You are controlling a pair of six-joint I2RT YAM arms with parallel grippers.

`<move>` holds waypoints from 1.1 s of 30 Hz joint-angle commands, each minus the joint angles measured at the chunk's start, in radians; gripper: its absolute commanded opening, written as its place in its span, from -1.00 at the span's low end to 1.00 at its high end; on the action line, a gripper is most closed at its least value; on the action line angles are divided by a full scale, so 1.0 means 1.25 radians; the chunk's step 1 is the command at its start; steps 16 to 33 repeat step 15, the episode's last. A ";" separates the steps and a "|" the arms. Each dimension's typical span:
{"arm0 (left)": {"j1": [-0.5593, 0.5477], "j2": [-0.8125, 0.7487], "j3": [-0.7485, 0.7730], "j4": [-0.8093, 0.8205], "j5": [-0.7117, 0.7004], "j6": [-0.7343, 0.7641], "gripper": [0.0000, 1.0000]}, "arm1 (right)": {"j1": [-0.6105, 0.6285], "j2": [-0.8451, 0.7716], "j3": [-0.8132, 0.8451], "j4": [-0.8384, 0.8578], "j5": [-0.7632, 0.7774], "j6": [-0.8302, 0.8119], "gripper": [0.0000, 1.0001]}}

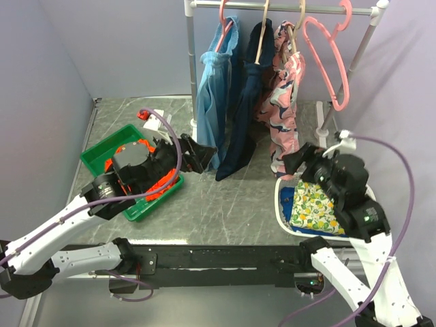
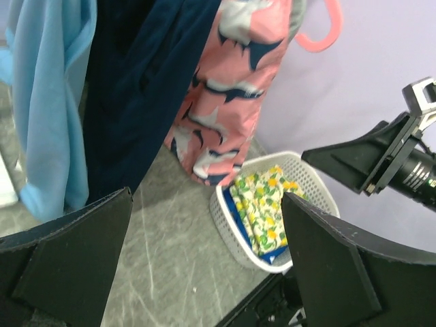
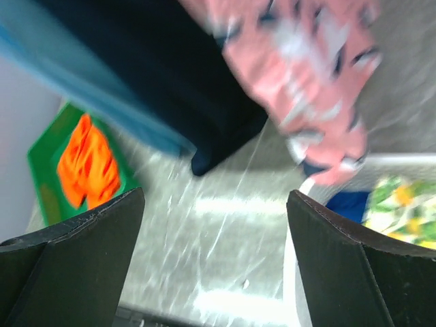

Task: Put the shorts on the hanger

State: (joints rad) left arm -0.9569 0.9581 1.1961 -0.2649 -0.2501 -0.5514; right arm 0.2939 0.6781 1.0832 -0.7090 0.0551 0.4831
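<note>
Hanging on one tan hanger (image 1: 294, 28): pink shorts (image 1: 285, 102).
Three garments (image 1: 245, 102) on rail (image 1: 286, 8); left tool (image 2: 206, 197), right tool (image 3: 214, 194) both spread.

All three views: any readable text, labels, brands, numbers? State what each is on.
No readable text in any view.
Small white item at the back left: too small to tell whether it carries print.
Shorts and lemon-print cloth: patterns only, no letters.
Right wrist view: blurred, nothing legible.
</note>
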 commanded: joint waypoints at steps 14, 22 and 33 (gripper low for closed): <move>0.005 -0.154 -0.413 -0.017 -0.120 -0.207 0.93 | 0.494 -0.098 -0.463 0.441 0.185 0.184 0.86; 0.005 -0.154 -0.414 -0.036 -0.132 -0.214 0.93 | 0.494 -0.080 -0.462 0.442 0.187 0.177 0.88; 0.005 -0.154 -0.414 -0.036 -0.132 -0.214 0.93 | 0.494 -0.080 -0.462 0.442 0.187 0.177 0.88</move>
